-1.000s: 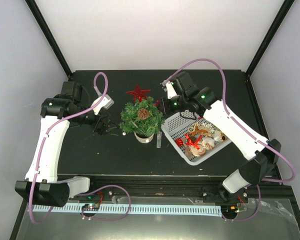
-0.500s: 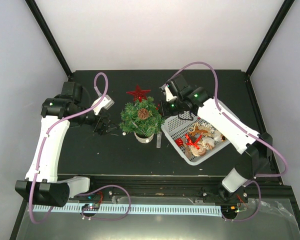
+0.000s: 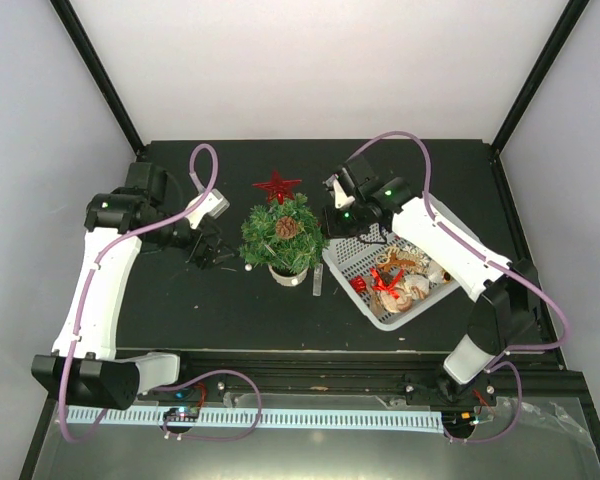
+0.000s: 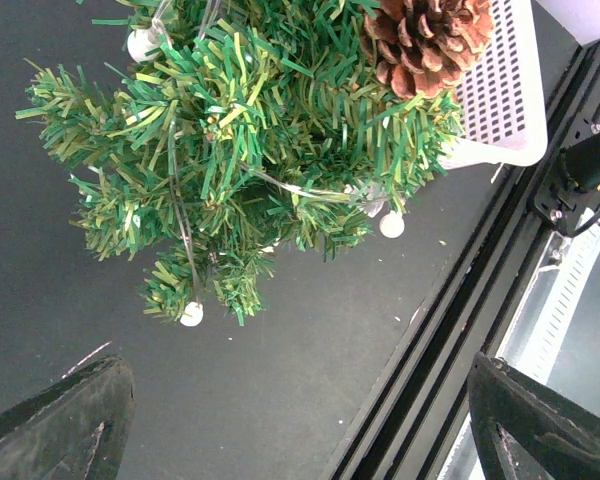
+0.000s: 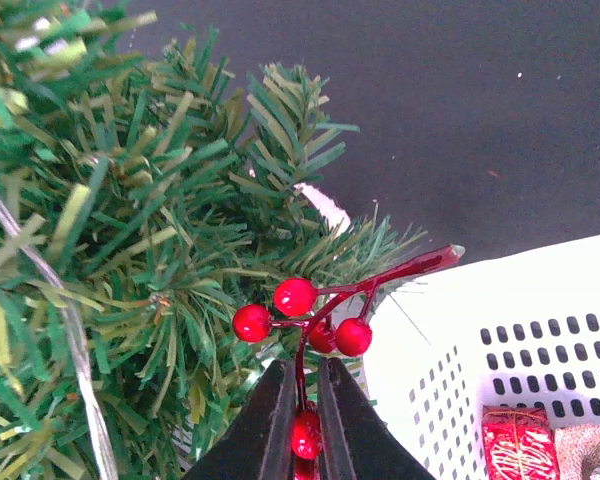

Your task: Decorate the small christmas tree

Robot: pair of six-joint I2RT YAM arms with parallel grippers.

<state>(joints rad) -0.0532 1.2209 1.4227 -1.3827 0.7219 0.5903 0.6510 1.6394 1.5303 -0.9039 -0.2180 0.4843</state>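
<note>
The small christmas tree point(image 3: 283, 235) stands mid-table with a pine cone point(image 3: 287, 227) on its front and a string of white beads through its branches. My right gripper point(image 3: 330, 213) is at the tree's right side, shut on the stem of a red berry sprig point(image 5: 315, 315). The berries touch the green branches point(image 5: 130, 250) just above the fingertips point(image 5: 302, 400). My left gripper point(image 3: 208, 252) hovers left of the tree, open and empty. Its view looks down on the tree point(image 4: 250, 150) and the pine cone point(image 4: 425, 40).
A white perforated basket point(image 3: 352, 243) of ornaments sits right of the tree, its rim close under the right gripper point(image 5: 540, 300). A red star point(image 3: 277, 186) sits on top of the tree. A small pale strip point(image 3: 318, 285) lies by the tree's base.
The right arm has swung a little, its elbow moving left, while the gripper stays at the tree's right side with the berry sprig. The left arm is unchanged.
</note>
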